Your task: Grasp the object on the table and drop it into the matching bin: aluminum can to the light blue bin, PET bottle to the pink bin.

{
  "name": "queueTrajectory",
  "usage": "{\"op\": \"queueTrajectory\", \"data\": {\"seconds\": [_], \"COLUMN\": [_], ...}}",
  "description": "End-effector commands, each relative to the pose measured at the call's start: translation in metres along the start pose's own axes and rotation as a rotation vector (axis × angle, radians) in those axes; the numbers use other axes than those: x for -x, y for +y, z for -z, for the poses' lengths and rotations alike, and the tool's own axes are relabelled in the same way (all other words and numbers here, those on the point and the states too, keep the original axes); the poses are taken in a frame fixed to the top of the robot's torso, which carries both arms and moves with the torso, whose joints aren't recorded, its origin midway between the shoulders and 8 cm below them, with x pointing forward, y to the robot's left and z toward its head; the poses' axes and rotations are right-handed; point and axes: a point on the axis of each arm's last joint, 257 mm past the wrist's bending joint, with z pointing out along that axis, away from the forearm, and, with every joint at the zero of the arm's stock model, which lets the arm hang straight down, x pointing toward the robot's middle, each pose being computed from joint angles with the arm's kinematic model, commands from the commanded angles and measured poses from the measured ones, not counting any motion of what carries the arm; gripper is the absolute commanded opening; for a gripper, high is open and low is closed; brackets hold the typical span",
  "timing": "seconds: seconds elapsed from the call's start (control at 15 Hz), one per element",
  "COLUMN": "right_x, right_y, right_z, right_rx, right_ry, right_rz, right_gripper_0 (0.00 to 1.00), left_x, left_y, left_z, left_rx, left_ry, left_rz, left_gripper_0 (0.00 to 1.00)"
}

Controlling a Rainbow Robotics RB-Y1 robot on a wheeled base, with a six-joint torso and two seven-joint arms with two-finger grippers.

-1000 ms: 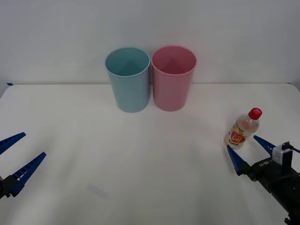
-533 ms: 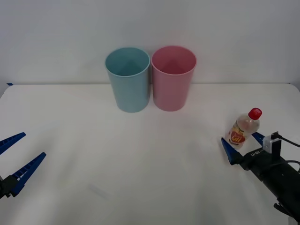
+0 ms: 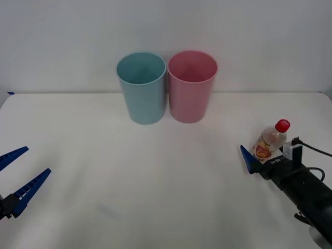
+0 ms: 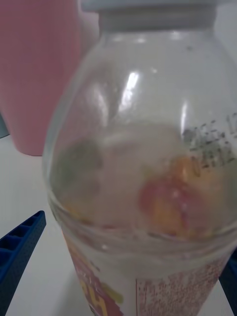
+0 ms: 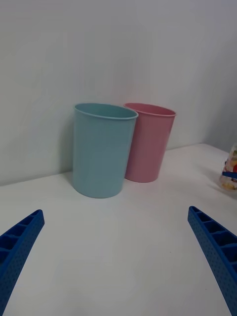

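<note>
Right gripper straddles, fingers spread, the small clear plastic red-capped bottle at right; close squarely on the label (left gripper parked open, near left).

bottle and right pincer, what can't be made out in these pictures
- Bottle: in the front view the right pincer covers its base; in the right wrist view its cap and base are cut off by the edges.
- Right pincer's far finger: hidden behind the bottle in the front view, so contact with the bottle can't be judged.
- Label text: too blurred to read.
- Bin floors, pink and blue: hidden by their walls.
</note>
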Motion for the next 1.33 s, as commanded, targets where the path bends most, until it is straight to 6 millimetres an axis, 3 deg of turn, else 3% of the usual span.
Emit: {"op": "queueTrajectory", "data": {"seconds": [0.07, 0.13, 0.2, 0.27, 0.8, 1.33], "right_x": [0.001, 0.001, 0.001, 0.001, 0.007, 0.069], "right_y": [0.000, 0.000, 0.000, 0.000, 0.004, 0.035], "right_z": [-0.001, 0.000, 0.000, 0.000, 0.000, 0.021], "right_rx": [0.000, -0.001, -0.001, -0.001, 0.012, 0.074], "right_ry": [-0.003, -0.004, -0.004, -0.004, -0.021, -0.126], "right_rz": [0.001, -0.003, -0.002, 0.000, -0.002, -0.059], "right_gripper_0": [0.67, 0.18, 0.03, 0.00, 0.00, 0.00], "left_x": [0.000, 0.000, 0.000, 0.000, 0.000, 0.000], "left_y": [0.000, 0.000, 0.000, 0.000, 0.000, 0.000], "left_z": [0.000, 0.000, 0.000, 0.000, 0.000, 0.000], "left_rx": [0.000, 0.000, 0.000, 0.000, 0.000, 0.000], "left_ry": [0.000, 0.000, 0.000, 0.000, 0.000, 0.000], "left_rz": [0.000, 0.000, 0.000, 0.000, 0.000, 0.000], "left_gripper_0": [1.00, 1.00, 1.00, 1.00, 1.00, 1.00]}}
